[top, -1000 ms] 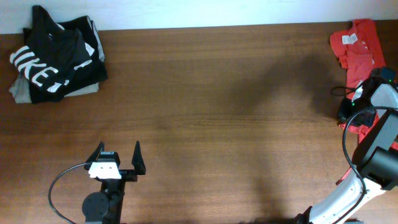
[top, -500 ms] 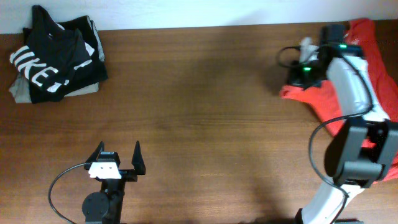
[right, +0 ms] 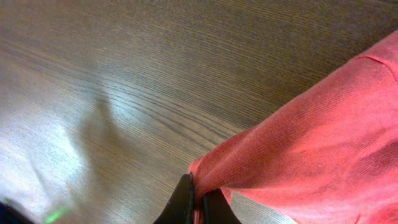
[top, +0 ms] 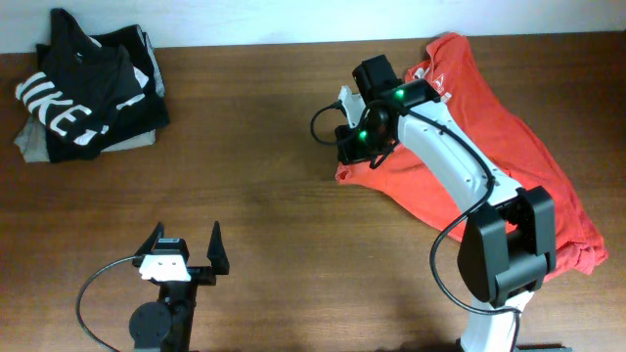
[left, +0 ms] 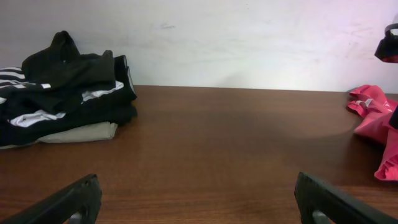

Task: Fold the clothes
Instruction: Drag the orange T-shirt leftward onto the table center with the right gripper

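Plainly the red-orange T-shirt (top: 533,161) is not yet laid out for folding: it lies on the right half of the table (top: 274,196) as a long rumpled band, running from the back edge near the middle, where some white print shows, down to the front right corner. Its leading edge is pinched in the right gripper (top: 350,149), whose jaws are clamped together on a fold of the cloth, as the right wrist view shows close up, with the fabric trailing away behind them over bare wood. The step in hand looks like hauling the shirt in to the working area, before any fold. The next move probably calls for releasing this edge and spreading the body and sleeves flat, likely with both arms taking opposite sides. The left gripper (top: 186,242) sits near the front left with its jaws wide apart and nothing between them, well apart from the shirt. At the back left corner, a black shirt (top: 88,88) rests on a grey-olive garment (top: 29,147). A second ago the T-shirt was bunched at the far right edge with the right gripper beside it; since then it has been dragged leftward, while the left arm and the pile have not moved.
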`<state>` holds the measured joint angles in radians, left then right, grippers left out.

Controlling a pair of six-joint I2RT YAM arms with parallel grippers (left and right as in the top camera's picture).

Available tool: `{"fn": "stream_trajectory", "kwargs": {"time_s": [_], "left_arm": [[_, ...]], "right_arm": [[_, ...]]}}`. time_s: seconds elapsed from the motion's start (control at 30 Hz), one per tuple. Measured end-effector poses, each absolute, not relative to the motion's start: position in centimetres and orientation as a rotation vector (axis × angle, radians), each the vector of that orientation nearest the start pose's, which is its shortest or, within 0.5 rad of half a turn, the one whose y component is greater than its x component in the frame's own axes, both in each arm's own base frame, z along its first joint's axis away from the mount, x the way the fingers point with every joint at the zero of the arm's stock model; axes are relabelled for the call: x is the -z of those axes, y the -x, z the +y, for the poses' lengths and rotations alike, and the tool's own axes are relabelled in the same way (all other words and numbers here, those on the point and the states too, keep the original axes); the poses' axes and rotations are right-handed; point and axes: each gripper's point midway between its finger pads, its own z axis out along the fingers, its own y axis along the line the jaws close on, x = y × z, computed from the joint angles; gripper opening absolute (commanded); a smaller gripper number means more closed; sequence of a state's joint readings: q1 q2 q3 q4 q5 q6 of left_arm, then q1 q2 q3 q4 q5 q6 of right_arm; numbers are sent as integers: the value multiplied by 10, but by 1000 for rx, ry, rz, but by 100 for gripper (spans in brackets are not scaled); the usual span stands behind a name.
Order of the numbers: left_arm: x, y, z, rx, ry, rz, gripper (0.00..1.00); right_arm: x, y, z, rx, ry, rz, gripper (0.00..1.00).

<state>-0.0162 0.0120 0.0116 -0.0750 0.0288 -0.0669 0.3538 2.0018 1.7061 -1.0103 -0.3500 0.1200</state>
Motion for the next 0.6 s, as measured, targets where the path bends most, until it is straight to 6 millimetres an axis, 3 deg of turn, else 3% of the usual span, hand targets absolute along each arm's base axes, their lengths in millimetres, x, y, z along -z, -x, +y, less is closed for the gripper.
{"fn": "stream_trajectory", "kwargs": {"time_s": [0.13, 0.2, 0.27, 0.33, 0.43, 0.47, 0.5, 0.53, 0.6], "left_arm": [[-158, -246, -9, 87, 20, 1647, 99], [-158, -246, -9, 87, 20, 1647, 99], [-158, -246, -9, 87, 20, 1647, 99], [-158, -246, -9, 88, 20, 1647, 99], [-158, -246, -9, 87, 20, 1647, 99], [-158, -246, -9, 88, 20, 1647, 99], [-158, -246, -9, 87, 20, 1647, 99], [-158, -246, -9, 87, 20, 1647, 99], [-159, -246, -4, 64, 44, 1642, 99]], "right_arm": [[-113, -397, 217, -601, 392, 2870, 4], [-117, -398, 240, -621, 452, 2814, 4], [-123, -397, 269, -651, 519, 2747, 4], [-134, -391, 313, -709, 593, 2648, 4], [-141, -358, 375, -787, 734, 2560, 4], [-140, -345, 393, -807, 782, 2545, 15], [-134, -323, 414, -827, 851, 2541, 46], [-129, -305, 429, -841, 903, 2540, 58], [-121, -280, 447, -773, 979, 2525, 71]]}}
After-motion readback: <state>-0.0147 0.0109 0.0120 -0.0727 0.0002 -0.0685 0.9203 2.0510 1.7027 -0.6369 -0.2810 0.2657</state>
